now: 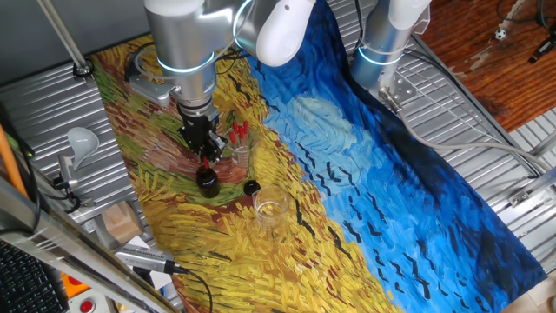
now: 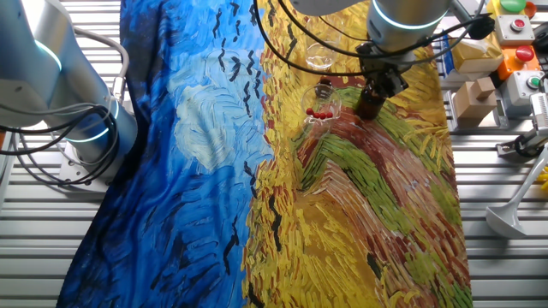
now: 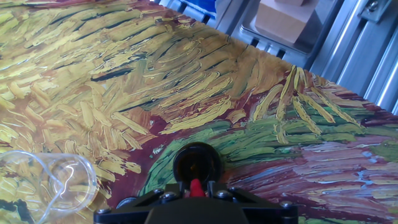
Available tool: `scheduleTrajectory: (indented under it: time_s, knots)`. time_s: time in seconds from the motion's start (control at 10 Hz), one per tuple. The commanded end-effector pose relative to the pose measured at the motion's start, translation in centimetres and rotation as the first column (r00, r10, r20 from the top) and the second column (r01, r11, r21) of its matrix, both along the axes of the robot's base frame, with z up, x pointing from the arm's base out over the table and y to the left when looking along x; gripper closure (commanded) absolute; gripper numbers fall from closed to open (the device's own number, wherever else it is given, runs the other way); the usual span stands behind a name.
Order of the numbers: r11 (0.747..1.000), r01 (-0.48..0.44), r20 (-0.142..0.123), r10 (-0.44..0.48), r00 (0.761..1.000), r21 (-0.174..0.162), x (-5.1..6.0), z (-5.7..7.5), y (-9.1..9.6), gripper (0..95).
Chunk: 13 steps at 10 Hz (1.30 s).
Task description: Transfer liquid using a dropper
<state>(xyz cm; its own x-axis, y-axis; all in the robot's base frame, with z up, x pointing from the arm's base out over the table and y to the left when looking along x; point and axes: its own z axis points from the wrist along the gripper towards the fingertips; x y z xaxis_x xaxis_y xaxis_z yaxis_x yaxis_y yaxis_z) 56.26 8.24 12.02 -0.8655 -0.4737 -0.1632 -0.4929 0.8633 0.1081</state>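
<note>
Red-bulbed dropper [image 3: 196, 186] gripped by claw [image 1: 205, 159] | tip inside dark bottle [image 1: 207, 181] | cap [image 1: 251, 186], empty beaker [image 1: 270, 209] near

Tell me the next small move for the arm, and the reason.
Probably lower straight down a little. The pincer holds the dropper by its red bulb right at the open mouth of the dark bottle, so the tip is already inside.
</note>
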Motion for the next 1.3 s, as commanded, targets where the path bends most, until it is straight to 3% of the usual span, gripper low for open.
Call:
scheduleTrajectory:
  time_s: [0.1, 0.2, 1.3]
  knots:
    - [1.0, 0.0, 0.0, 0.0, 1.0, -0.001, -0.01, -0.02, -0.03, 76.0]
    - [1.0, 0.0, 0.0, 0.0, 1.0, -0.001, -0.01, -0.02, -0.03, 95.0]
    - [1.0, -0.002, -0.001, 0.002, 1.0, 0.003, -0.01, -0.01, -0.02, 95.0]
